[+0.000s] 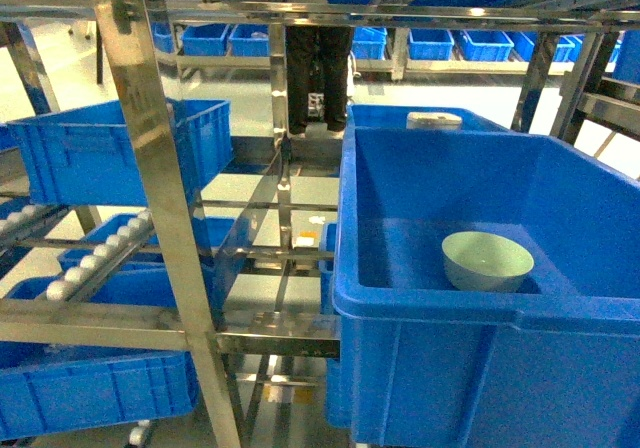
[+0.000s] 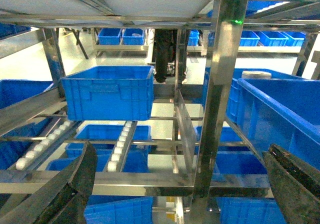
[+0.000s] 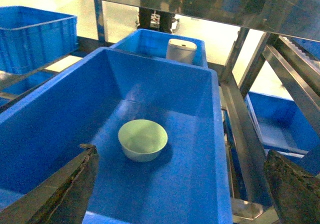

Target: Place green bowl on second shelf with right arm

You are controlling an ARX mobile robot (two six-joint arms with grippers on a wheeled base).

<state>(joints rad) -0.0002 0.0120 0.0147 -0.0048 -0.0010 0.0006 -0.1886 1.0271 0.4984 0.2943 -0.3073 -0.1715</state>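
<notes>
The right gripper point(image 3: 180, 184) hangs wide open and empty in front of the green bowl point(image 3: 142, 139) in a blue crate point(image 3: 45, 129). Its finger bases are cut off at the frame's lower edge.

Steel rack point(image 1: 160, 198): silvery uprights and flat bars, tiers fitted with white roller rails point(image 1: 95, 253). Large blue crate point(image 1: 480, 308) on the right-hand tier, holding the green bowl point(image 1: 487, 260) upright on its floor. Second blue crate point(image 1: 120, 153) on a left-hand tier, farther back.
</notes>
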